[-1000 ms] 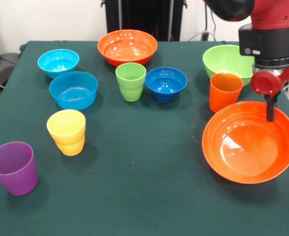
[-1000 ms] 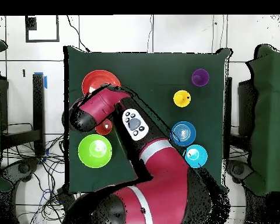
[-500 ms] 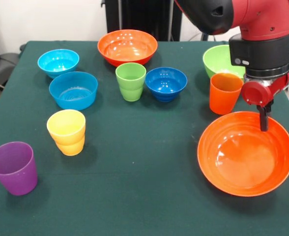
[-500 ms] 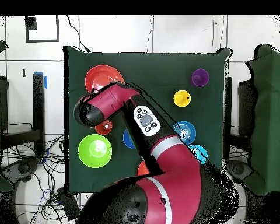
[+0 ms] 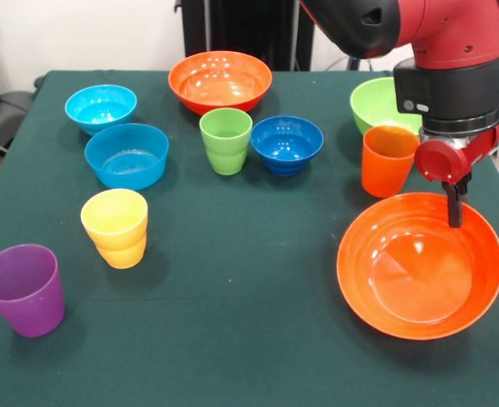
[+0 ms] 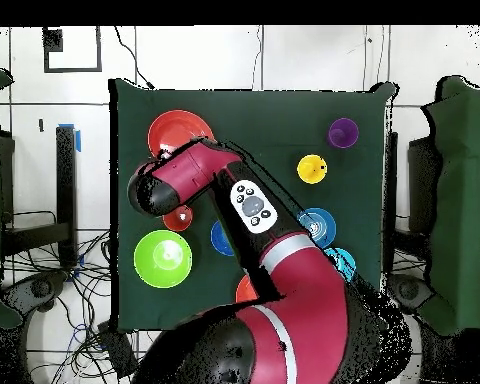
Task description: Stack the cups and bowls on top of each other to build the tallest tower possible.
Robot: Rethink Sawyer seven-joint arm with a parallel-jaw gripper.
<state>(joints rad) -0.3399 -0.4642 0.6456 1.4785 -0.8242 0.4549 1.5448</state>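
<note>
- From the front, the pincer (image 5: 454,206) hung inside the far rim of a large orange bowl (image 5: 419,264) at the right; only one dark finger showed, but the pincer was clenched on the rim.
- That bowl was held by its far rim just over the green surface (image 5: 241,280), tipped a little toward the camera.
- An orange cup (image 5: 389,159) stood just behind the bowl, with the lime green bowl (image 5: 384,102) behind the cup.
- At the far middle sat the second orange bowl (image 5: 220,80); in front of it, the green cup (image 5: 226,140) stood just beside the dark blue bowl (image 5: 287,143).
- Two light blue bowls, the far one (image 5: 100,107) and the near one (image 5: 126,155), lay at the left, close together.
- The yellow cup (image 5: 115,227) and the purple cup (image 5: 24,288) stood upright at the near left, apart from each other.
- From overhead, the red arm (image 6: 274,290) covered much of the surface, and the pincer was hidden beneath it.
- There, the large orange bowl (image 6: 177,130) showed past the arm's end, the lime green bowl (image 6: 163,258) lay clear, and the purple cup (image 6: 343,132) and yellow cup (image 6: 312,168) stood on the opposite side.
</note>
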